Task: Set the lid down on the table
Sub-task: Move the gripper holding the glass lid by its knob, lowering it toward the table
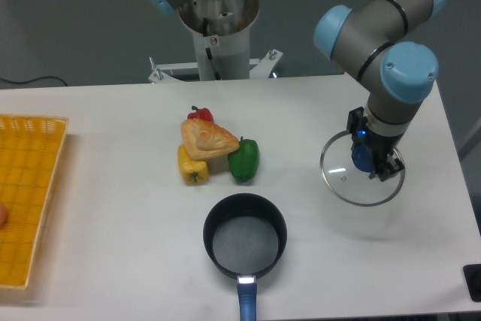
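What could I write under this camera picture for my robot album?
The robot's hand holds the glass lid by its blue knob above the white table, beside the open pot.

Round clear glass lid [361, 177], thin metal rim, blue centre knob. Held by that knob in the tool [370, 163], fingers pinched on either side of it. Disc roughly level, perhaps slightly tilted, well above the counter [113, 118], a faint shadow below and to the right; the rim does not touch the surface. Placed to the right of the dark pot [245, 235] and a little farther back, well apart from it, over the right part of the counter. Large white flat counter, rectangular with rounded corners, bare white surface beneath the glass.
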Controlling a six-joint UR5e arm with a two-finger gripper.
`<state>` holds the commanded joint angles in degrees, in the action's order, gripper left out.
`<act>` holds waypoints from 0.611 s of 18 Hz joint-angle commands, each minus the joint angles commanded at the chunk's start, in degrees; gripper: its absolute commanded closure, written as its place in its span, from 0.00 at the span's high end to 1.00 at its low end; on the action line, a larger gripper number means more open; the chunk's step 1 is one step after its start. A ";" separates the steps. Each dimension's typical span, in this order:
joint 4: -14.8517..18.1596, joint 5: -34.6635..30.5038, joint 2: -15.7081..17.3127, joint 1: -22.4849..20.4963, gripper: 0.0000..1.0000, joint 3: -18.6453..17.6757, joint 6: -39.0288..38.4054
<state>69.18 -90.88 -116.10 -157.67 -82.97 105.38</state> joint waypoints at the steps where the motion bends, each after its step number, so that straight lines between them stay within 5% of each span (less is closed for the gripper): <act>1: -0.97 0.09 -0.18 -0.17 0.60 -0.26 -0.09; 11: -6.42 0.09 -3.34 -1.05 0.60 -2.64 0.26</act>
<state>62.76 -90.79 -119.44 -158.73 -85.60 105.64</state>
